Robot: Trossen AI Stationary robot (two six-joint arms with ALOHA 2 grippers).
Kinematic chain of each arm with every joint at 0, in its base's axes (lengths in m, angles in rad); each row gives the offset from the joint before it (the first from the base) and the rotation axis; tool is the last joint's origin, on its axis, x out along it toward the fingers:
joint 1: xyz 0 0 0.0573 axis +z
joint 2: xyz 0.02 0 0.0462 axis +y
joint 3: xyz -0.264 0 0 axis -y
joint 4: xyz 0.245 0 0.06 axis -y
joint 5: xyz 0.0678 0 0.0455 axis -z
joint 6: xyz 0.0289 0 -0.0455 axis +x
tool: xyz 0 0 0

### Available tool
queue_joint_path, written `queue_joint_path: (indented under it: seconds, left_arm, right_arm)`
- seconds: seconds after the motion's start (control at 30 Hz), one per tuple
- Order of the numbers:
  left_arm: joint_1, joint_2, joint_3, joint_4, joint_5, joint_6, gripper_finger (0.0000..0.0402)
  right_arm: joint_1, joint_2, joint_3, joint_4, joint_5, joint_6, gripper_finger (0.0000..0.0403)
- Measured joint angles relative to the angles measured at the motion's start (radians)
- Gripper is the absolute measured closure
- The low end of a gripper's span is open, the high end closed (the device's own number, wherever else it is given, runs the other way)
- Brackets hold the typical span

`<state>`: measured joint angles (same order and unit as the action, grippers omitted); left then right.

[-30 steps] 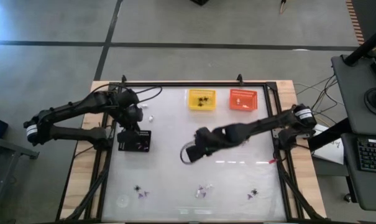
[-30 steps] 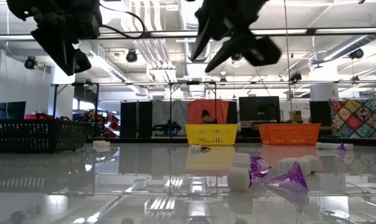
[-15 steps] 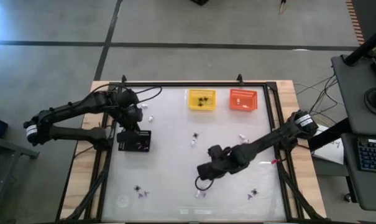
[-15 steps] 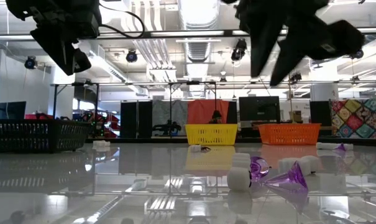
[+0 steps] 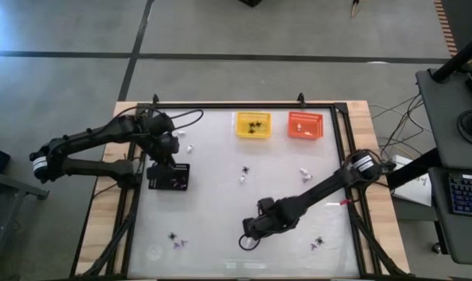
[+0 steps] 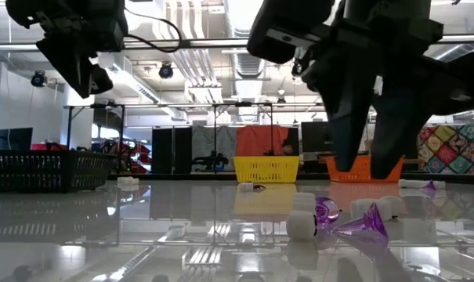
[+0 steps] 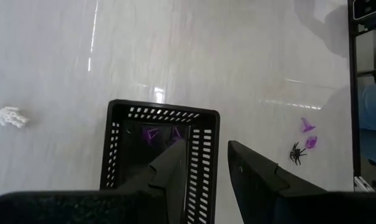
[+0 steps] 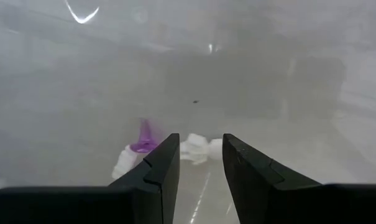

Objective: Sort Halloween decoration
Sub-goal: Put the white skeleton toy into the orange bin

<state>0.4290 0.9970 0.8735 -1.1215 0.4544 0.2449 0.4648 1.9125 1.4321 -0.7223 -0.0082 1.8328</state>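
Bright, even ceiling light floods the scene, and glare streaks the glossy table (image 5: 220,195) ahead of the right gripper (image 8: 200,163). That wrist view is hazy, the trinkets (image 8: 194,149) just beyond its fingertips soft. In the low view, both arms are dark backlit silhouettes.

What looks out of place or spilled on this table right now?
Nothing looks damaged or tipped. The black basket, yellow basket and orange basket sit upright. Unsorted trinkets lie loose on the table: a white and purple cluster under the right gripper, and a black spider with purple bits.
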Motion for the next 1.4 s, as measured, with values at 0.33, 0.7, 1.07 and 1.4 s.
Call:
queue_joint_path:
  seconds: [0.33, 0.7, 1.07, 1.4]
  left_arm:
    - [0.000, 0.000, -0.029, -0.001, 0.000, -0.006, 0.0299]
    - [0.000, 0.000, -0.030, 0.000, 0.000, -0.007, 0.0299]
    - [0.000, 0.000, -0.030, 0.004, 0.000, -0.018, 0.0299]
    - [0.000, 0.000, -0.030, 0.013, 0.000, -0.019, 0.0299]
  right_arm:
    - [0.002, 0.092, 0.063, -0.003, -0.063, -0.079, 0.0287]
    - [0.005, 0.057, 0.067, -0.075, -0.034, -0.113, 0.0282]
    - [0.013, 0.040, 0.067, -0.096, -0.083, -0.028, 0.0270]
    - [0.013, 0.053, 0.066, -0.081, -0.082, 0.045, 0.0269]
